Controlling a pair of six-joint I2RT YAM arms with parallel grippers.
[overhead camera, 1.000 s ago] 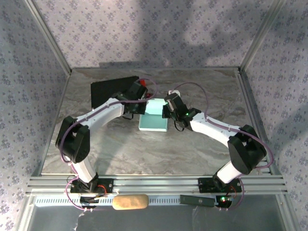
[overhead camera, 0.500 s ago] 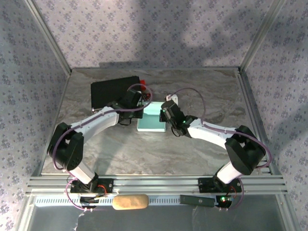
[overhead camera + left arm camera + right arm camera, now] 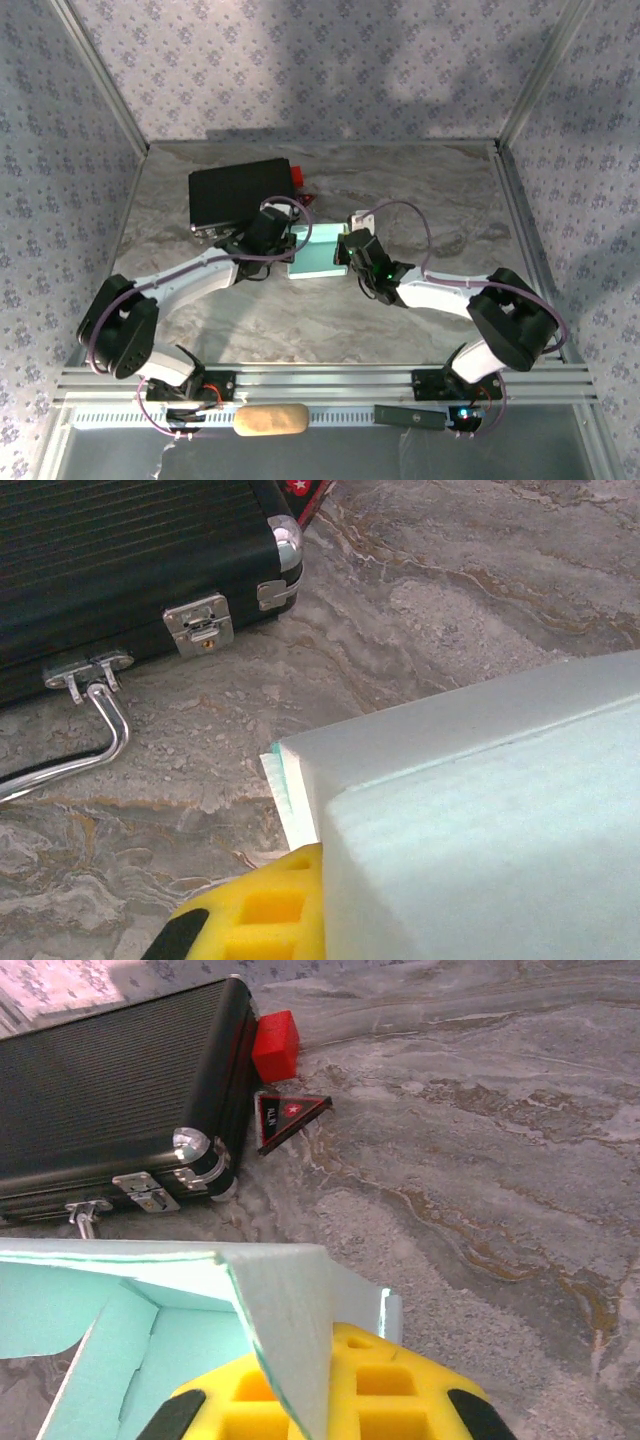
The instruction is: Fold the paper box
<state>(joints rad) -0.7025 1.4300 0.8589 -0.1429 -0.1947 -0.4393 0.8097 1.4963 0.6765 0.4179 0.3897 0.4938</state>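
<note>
The paper box [image 3: 318, 255] is pale light-blue card, partly formed, held above mid-table between both grippers. My left gripper [image 3: 287, 244] holds its left side; in the left wrist view a yellow finger [image 3: 255, 910] presses against the box's wall [image 3: 480, 810], and the other finger is hidden behind the card. My right gripper [image 3: 349, 250] holds the right side. In the right wrist view an upright flap [image 3: 290, 1310] of the box rises from the middle of the closed yellow fingers [image 3: 400, 1390], with the box's open inside [image 3: 110, 1350] to the left.
A black case [image 3: 240, 190] with metal latches [image 3: 198, 620] lies just behind the box at the back left. A red block [image 3: 275, 1045] and a small black triangle [image 3: 287, 1115] sit by its right end. Marble tabletop [image 3: 440, 200] lies to the right.
Both grippers have pulled the box a little toward the near edge, away from the black case. Both arms have sunk lower and stretched flatter over the table.
</note>
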